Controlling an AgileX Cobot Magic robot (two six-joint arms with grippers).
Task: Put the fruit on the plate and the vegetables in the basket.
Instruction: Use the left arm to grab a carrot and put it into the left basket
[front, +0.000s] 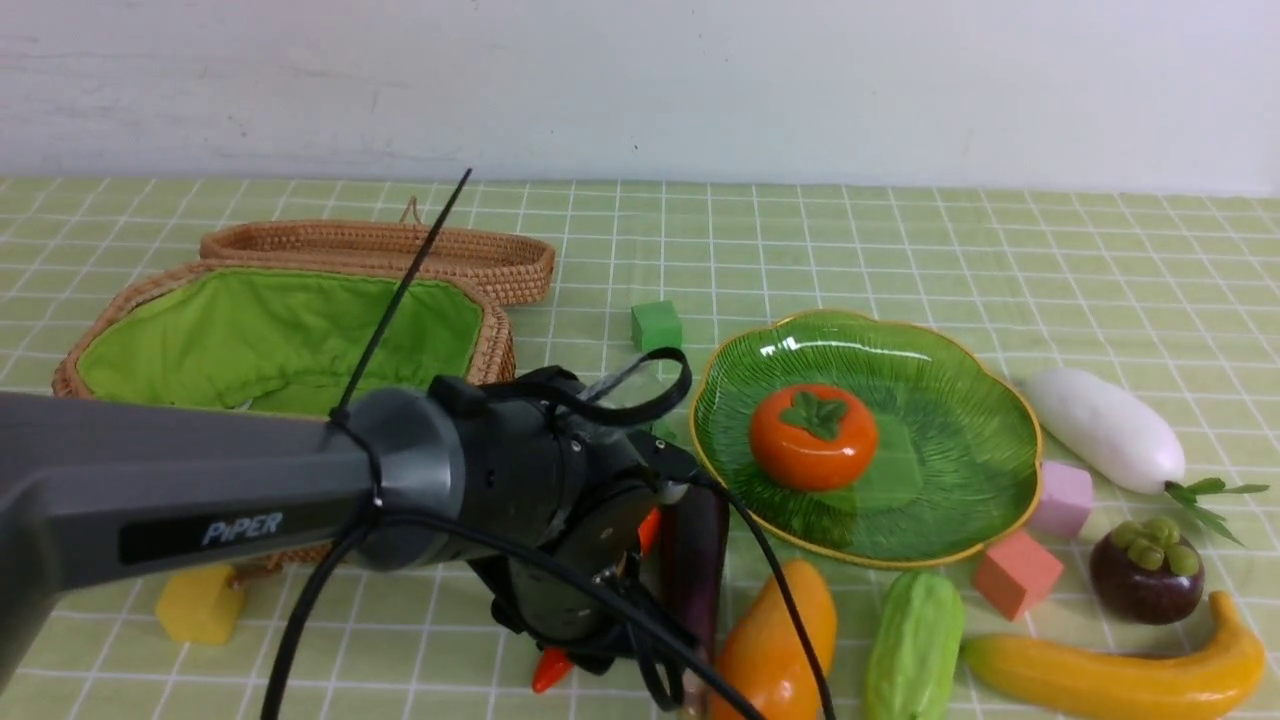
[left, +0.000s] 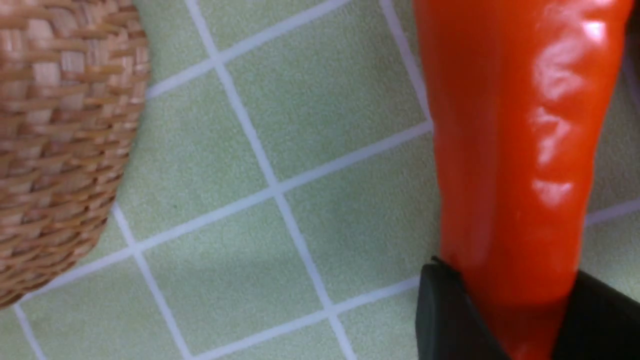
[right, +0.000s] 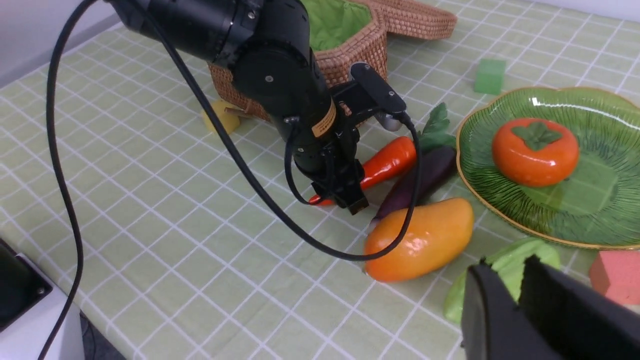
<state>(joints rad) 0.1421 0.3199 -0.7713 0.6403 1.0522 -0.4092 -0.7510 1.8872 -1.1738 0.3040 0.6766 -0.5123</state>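
Left tool (left: 507, 275) grips carrot (left: 515, 150) on table (front: 350, 650). Right tool (right: 507, 267) slightly open. Persimmon (front: 813, 445) rests just left of plate's (front: 950, 470) centre.

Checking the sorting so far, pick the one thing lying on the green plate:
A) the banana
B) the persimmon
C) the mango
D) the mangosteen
B: the orange persimmon with its green calyx sits inside the gold-edged rim of the green plate, while the other three fruits lie outside it on the cloth.
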